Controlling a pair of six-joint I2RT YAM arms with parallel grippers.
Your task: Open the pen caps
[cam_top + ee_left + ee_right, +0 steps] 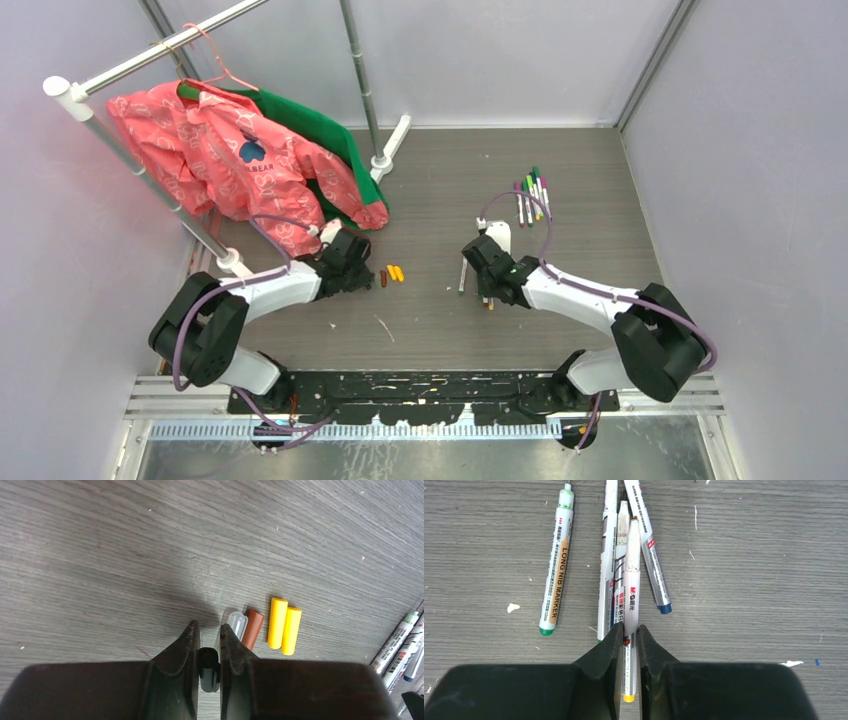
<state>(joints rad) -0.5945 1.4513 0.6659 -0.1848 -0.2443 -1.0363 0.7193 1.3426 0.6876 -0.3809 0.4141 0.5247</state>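
My left gripper (206,630) is shut on a dark pen cap (209,661), pinched between its fingers just above the table. Right beside its tips lie a clear cap (237,623), a brown cap (253,628) and two yellow caps (283,624); from above, the yellow caps (397,273) sit just right of the left gripper (352,270). My right gripper (629,630) is shut on a white pen barrel (631,580) with a yellow end, low over several uncapped pens, among them a green marker (556,575). In the top view the right gripper (487,262) is at mid-table.
A bunch of capped pens (533,195) lies at the back right. A rack with a pink jacket (225,155) and green garment stands at the back left, its foot (383,160) on the table. Loose pens (400,645) lie right of the caps.
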